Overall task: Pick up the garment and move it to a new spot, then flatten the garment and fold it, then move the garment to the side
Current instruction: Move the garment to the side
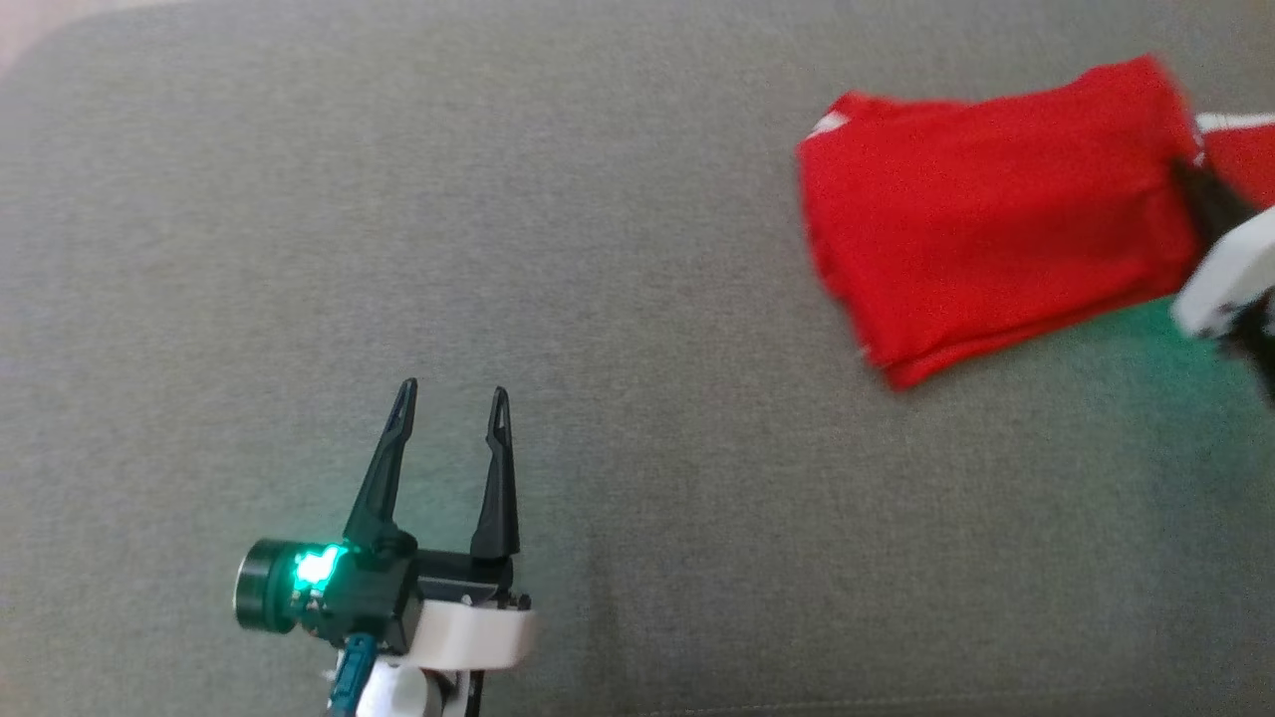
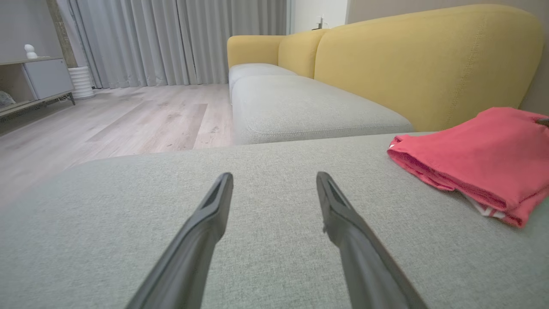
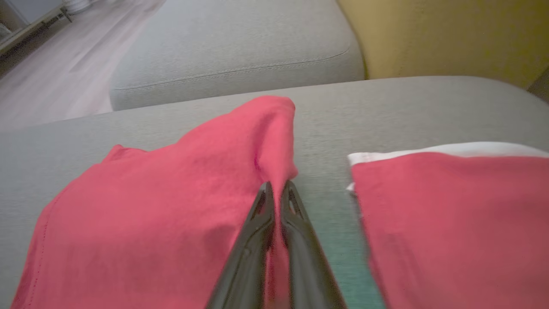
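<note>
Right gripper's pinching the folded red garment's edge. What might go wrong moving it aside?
The right gripper holds only a pinch of the folded red garment, so layers may slide apart or unfold. The white-trimmed red cloth lies close by and might get dragged. The open left gripper is too far off to steady anything.

left gripper (image 1: 452, 390) fingers apart, empty; right gripper (image 3: 278, 186) pinched tight on garment (image 3: 150, 206).

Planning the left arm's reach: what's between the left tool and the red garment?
Bare grey cushion alone separates the left tool from the garment, per the head view.
</note>
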Motion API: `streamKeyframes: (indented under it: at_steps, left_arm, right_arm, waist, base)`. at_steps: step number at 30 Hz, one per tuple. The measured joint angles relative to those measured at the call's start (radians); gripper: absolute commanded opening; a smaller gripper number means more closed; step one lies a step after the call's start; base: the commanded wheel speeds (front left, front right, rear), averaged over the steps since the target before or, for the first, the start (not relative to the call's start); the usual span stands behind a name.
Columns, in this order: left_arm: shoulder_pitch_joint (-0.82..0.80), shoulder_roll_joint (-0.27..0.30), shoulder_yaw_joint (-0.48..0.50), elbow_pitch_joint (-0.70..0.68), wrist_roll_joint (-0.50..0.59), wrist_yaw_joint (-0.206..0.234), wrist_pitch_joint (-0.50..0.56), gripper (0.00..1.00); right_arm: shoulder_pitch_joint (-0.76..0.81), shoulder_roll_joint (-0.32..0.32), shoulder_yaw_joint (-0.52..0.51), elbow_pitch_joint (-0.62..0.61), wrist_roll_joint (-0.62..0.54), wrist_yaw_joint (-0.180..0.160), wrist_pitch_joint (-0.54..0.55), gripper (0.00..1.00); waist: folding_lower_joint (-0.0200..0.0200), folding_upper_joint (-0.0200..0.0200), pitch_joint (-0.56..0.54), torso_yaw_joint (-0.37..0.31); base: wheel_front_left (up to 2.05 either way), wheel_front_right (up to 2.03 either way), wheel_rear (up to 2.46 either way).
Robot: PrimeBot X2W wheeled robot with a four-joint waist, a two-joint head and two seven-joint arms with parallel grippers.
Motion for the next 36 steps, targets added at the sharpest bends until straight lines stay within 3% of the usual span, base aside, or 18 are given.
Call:
streamKeyframes:
  at_steps: [12,17,18,19,20,23,26,36]
  left_arm:
    - [-0.028,0.005,0.008,-0.001,0.026,-0.013,0.0,1.0]
    - [-0.051,0.007,0.009,-0.003,0.026,-0.02,0.0,1.0]
    - [-0.055,0.007,0.01,-0.003,0.026,-0.02,0.0,1.0]
    - [-0.06,0.007,0.009,-0.003,0.026,-0.021,0.0,1.0]
    - [-0.064,0.007,0.01,-0.003,0.026,-0.021,0.0,1.0]
    - [-0.065,0.006,0.01,0.003,0.026,-0.02,0.0,1.0]
    - [-0.065,0.002,0.013,0.018,0.013,-0.009,0.0,1.0]
    - [-0.003,-0.002,0.027,0.12,-0.154,-0.018,0.0,1.0]
  right_arm:
    - [-0.019,-0.231,-0.025,-0.008,-0.008,0.0,-0.001,0.0]
    - [-0.038,-0.28,-0.059,0.01,-0.03,0.0,-0.021,0.0]
    - [-0.051,-0.283,-0.071,0.022,-0.036,0.0,-0.03,0.44]
    - [-0.065,-0.284,-0.084,0.035,-0.045,0.0,-0.041,1.0]
    - [-0.08,-0.283,-0.093,0.052,-0.058,0.0,-0.056,1.0]
    - [-0.109,-0.269,-0.118,0.099,-0.096,0.0,-0.088,1.0]
    - [-0.107,-0.214,-0.124,0.145,-0.12,0.0,-0.11,1.0]
    - [0.145,0.076,-0.113,0.176,-0.181,0.0,-0.215,1.0]
  waist:
    - [0.0,0.0,0.062,-0.063]
    - [0.0001,0.0,0.083,-0.073]
    - [0.0,0.0,0.085,-0.074]
    - [0.0,0.0,0.086,-0.075]
    - [0.0,0.0,0.086,-0.075]
    - [0.0,0.0,0.073,-0.07]
    - [-0.0001,0.0,0.045,-0.063]
    - [-0.0003,0.0,-0.145,-0.029]
  base:
    - [0.0,0.0,0.0]
    - [0.0,0.0,0.0]
    - [0.0,0.0,0.0]
    - [0.0,0.0,0.0]
    - [0.0,0.0,0.0]
    - [0.0,0.0,0.0]
    - [0.0,0.0,0.0]
    - [0.0,0.0,0.0]
